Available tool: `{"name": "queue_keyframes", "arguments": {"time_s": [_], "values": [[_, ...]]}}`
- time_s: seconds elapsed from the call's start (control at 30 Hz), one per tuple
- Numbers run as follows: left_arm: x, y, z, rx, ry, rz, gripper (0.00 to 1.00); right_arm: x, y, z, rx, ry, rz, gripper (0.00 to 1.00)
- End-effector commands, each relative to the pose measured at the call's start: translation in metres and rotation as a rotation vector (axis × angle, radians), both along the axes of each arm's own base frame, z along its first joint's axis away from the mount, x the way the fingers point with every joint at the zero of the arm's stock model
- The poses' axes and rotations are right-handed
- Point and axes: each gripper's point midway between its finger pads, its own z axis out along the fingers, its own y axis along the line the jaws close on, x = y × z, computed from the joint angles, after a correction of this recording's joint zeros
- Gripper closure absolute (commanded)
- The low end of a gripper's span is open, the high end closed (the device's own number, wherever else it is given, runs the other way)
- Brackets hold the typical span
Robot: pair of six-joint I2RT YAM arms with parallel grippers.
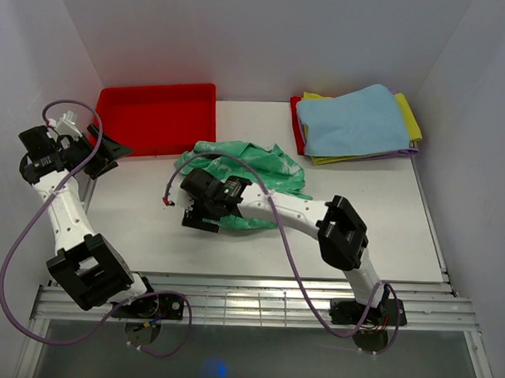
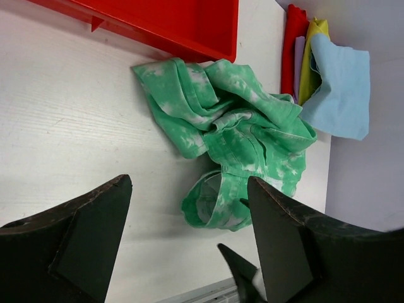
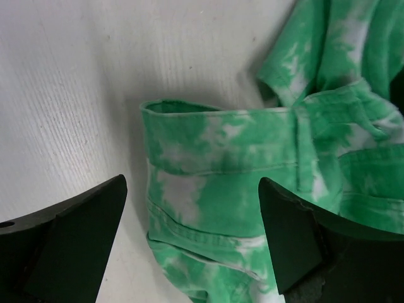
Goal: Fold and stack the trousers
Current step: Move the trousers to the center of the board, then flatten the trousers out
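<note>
Two claws released, right claw (image 1: 192, 210) nearer the trousers (image 1: 253, 164).
Heap lies crumpled on tabletop (image 1: 135, 218), just before red tray (image 1: 155, 115); no clear long axis. Right claw's jaws straddle its near-left hemmed edge from above; left claw (image 1: 107, 153) hangs well apart, leftward.

No text, label, brand, number or sign can be read in any of the three views.
</note>
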Motion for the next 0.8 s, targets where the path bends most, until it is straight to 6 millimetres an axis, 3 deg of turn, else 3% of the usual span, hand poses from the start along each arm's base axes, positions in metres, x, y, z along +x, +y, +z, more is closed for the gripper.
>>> {"name": "queue_keyframes", "arguments": {"time_s": [0.0, 0.07, 0.13, 0.17, 0.2, 0.27, 0.3, 0.33, 0.37, 0.4, 0.47, 0.5, 0.57, 0.6, 0.67, 0.7, 0.77], "values": [[-0.011, 0.001, 0.008, -0.038, -0.024, -0.035, 0.15, 0.001, 0.001, -0.022, -0.121, -0.107, -0.029, 0.1], [-0.011, 0.007, 0.01, -0.05, -0.027, -0.028, 0.15, 0.004, 0.003, -0.034, -0.145, -0.11, -0.041, 0.1], [-0.01, 0.01, 0.013, -0.051, -0.035, -0.026, 0.15, 0.007, 0.003, -0.048, -0.176, -0.114, -0.043, 0.02], [-0.009, 0.011, 0.013, -0.05, -0.033, -0.026, 0.15, 0.008, 0.004, -0.05, -0.179, -0.118, -0.041, 0.05], [-0.008, 0.012, 0.015, -0.045, -0.04, -0.027, 0.15, 0.008, 0.004, -0.049, -0.177, -0.122, -0.04, 0.27], [-0.007, 0.013, 0.017, -0.036, -0.049, -0.032, 0.16, 0.006, 0.008, -0.039, -0.145, -0.111, -0.031, 0.5], [-0.006, 0.013, 0.017, -0.031, -0.055, -0.036, 0.17, 0.002, 0.01, -0.015, -0.091, -0.111, -0.022, 0.77], [-0.005, 0.014, 0.019, -0.018, -0.069, -0.04, 0.19, 0.0, 0.011, 0.001, -0.048, -0.109, -0.021, 0.91], [-0.005, 0.014, 0.019, -0.006, -0.077, -0.048, 0.21, -0.003, 0.012, 0.014, -0.001, -0.11, -0.013, 0.92], [-0.004, 0.016, 0.02, 0.015, -0.086, -0.049, 0.22, -0.003, 0.007, 0.058, 0.096, -0.131, -0.011, 0.92], [-0.004, 0.019, 0.022, 0.085, -0.116, -0.075, 0.24, -0.003, 0.001, 0.106, 0.237, -0.144, 0.001, 0.92], [-0.005, 0.021, 0.021, 0.114, -0.124, -0.082, 0.25, 0.001, -0.017, 0.14, 0.298, -0.167, -0.018, 0.92], [-0.007, 0.019, 0.021, 0.191, -0.161, -0.128, 0.26, 0.011, -0.04, 0.159, 0.331, -0.186, -0.046, 0.92], [-0.008, 0.017, 0.021, 0.214, -0.173, -0.146, 0.26, 0.028, -0.069, 0.171, 0.358, -0.191, -0.104, 0.92], [-0.009, 0.005, 0.017, 0.283, -0.195, -0.215, 0.26, 0.043, -0.099, 0.189, 0.402, -0.197, -0.158, 0.92], [-0.009, -0.001, 0.014, 0.312, -0.202, -0.244, 0.26, 0.058, -0.132, 0.211, 0.434, -0.235, -0.221, 0.92], [-0.007, -0.026, 0.003, 0.398, -0.207, -0.335, 0.26, 0.07, -0.162, 0.23, 0.465, -0.273, -0.262, 0.92]]}}
